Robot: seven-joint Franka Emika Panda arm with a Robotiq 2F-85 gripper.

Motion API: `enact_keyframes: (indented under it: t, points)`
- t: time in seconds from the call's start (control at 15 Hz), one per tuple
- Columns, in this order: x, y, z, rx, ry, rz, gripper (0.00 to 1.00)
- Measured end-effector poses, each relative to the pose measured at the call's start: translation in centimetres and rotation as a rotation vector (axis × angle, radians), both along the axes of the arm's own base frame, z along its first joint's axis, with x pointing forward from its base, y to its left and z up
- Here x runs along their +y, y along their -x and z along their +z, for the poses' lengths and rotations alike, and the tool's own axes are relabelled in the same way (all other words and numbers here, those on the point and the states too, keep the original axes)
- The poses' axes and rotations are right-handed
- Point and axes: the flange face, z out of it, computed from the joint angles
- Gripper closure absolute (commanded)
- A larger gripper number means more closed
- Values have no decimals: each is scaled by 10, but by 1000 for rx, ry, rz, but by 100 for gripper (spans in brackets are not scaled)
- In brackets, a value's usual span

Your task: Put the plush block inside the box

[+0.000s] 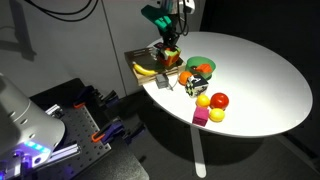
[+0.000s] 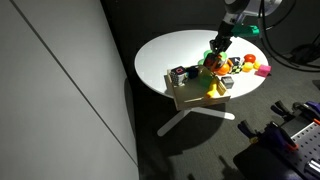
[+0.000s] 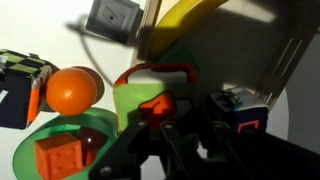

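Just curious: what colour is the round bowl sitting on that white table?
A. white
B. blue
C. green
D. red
C: the bowl has a clearly green rim in an exterior view, and the wrist view shows it green as well.

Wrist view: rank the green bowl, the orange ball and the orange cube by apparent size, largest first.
1. green bowl
2-3. orange ball and orange cube: they look alike and the frame crops the cube, so unranked.

White table [image 1: 260,80], pincer [image 1: 170,47] above the box [image 1: 136,58] — banana [image 1: 145,70] at its edge, green bowl [image 1: 201,64] beside
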Motion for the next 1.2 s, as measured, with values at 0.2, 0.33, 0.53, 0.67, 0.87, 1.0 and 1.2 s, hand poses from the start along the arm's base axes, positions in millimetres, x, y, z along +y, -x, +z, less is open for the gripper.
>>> enact_keyframes:
  t: [0.2,0.33,0.53,0.67,0.87,1.0,1.2]
  points:
    - [15,-8,10,-24,8,32,97]
    - [30,-12,16,-34,24,66,97]
    - [56,-15,23,-23,62,130,97]
    - [74,-17,26,-8,81,175,97]
    - [98,-17,33,8,100,238,97]
    - [110,-16,36,20,110,273,97]
    - [125,-12,37,42,119,313,68]
